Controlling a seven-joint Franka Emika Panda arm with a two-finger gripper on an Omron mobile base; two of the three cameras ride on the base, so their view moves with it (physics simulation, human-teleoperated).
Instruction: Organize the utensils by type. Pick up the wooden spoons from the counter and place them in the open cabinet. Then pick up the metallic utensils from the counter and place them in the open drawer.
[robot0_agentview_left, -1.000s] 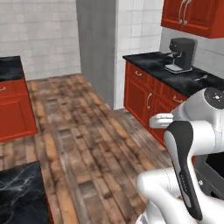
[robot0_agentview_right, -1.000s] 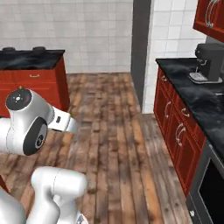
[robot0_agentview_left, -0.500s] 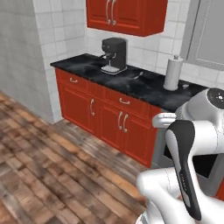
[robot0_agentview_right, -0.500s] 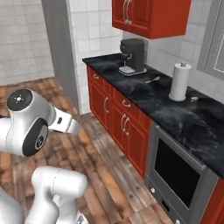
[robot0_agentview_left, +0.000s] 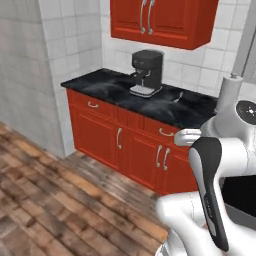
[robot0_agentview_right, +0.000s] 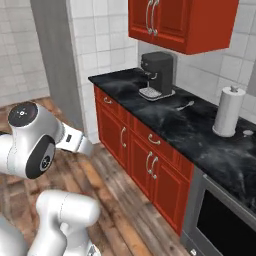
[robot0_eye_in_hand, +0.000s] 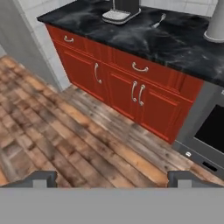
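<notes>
Hand view looks down from the tool (robot0_eye_in_hand: 112, 178) across a wooden floor (robot0_eye_in_hand: 65, 135) to the counter (robot0_eye_in_hand: 131, 33), which lies well ahead and above the fingertips. The two dark tips sit far apart at the bottom of that view with nothing between them, so the tool is open and empty.

On the counter, one slim utensil (robot0_eye_in_hand: 158, 20) lies just right of the coffee machine (robot0_eye_in_hand: 122, 8), ahead of the tool and slightly to its right. It looks silver-grey, so it is probably the metal spoon; it also shows in the right base view (robot0_agentview_right: 184, 105) between the machine (robot0_agentview_right: 157, 75) and the paper towel roll (robot0_agentview_right: 228, 111). It is too small to tell which way its bowl faces. I cannot make out any tan wooden spoons here, nor an open cabinet or open drawer; the upper cabinet (robot0_agentview_right: 180, 22) and the red fronts (robot0_eye_in_hand: 127, 78) below the counter look closed.

The step in hand is the approach. Since the wooden spoons go first, it would pay to bring more of the counter into sight before committing to a pick. Close the gap with the base, stopping short of the red fronts, then raise the tool above the counter edge before reaching in. Come down across a spoon's handle, well clear of the machine and the roll.
</notes>
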